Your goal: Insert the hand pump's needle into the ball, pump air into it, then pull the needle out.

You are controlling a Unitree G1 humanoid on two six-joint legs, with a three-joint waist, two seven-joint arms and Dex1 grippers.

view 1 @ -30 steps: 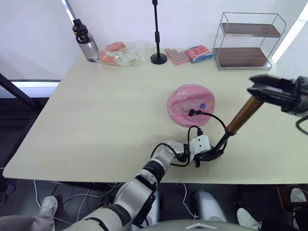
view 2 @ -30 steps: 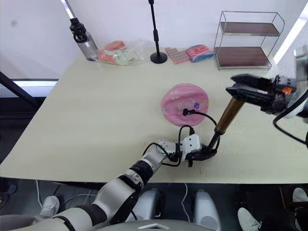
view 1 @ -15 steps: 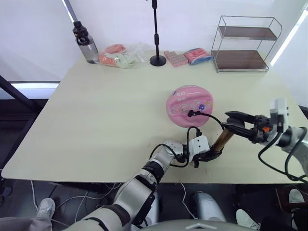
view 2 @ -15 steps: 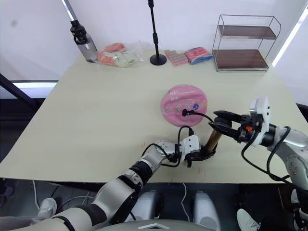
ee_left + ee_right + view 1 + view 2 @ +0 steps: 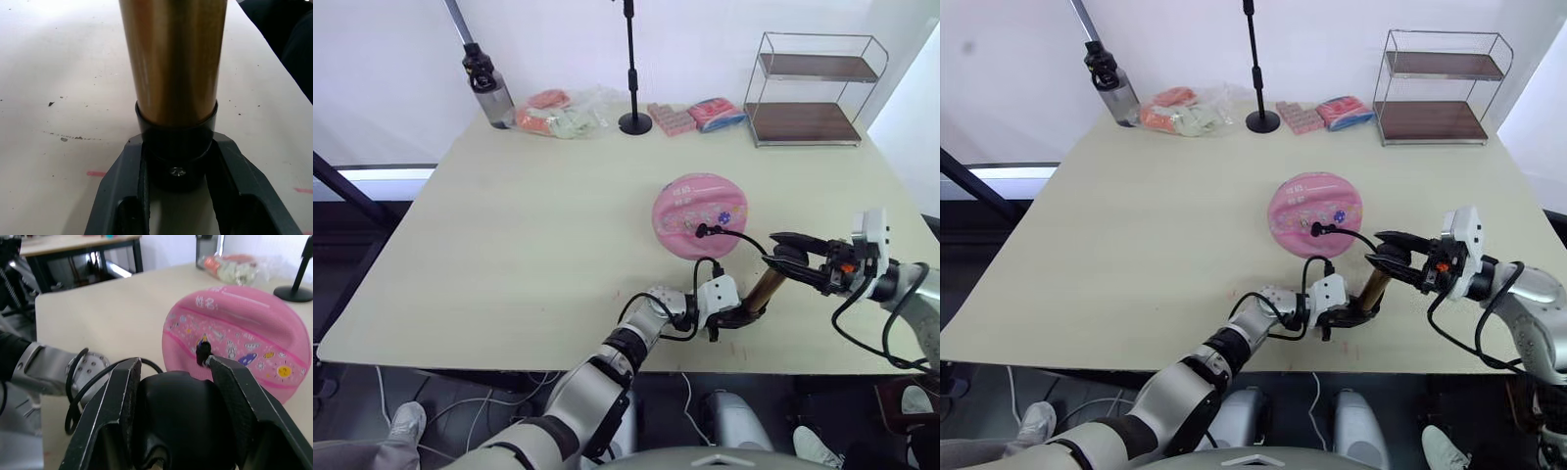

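Since one second ago, your right gripper (image 5: 168,382) has lowered the black T-handle (image 5: 178,416), which it clamps, shortening the hand pump (image 5: 766,287). Your left gripper (image 5: 178,161) pinches the pump's black foot (image 5: 177,161). Beyond both, the ball (image 5: 701,213) holds the needle.

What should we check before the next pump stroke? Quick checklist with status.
1. Needle seated in the ball: ok, the hose end sits on its near side.
2. Left gripper clamps the pump's black foot: ok.
3. Right gripper around the handle: ok, fingers on both sides.
4. Hose free of kinks: ok, loose loop.
5. Ball filled: not ok, looks flattish.
6. Needle depth: cannot tell.
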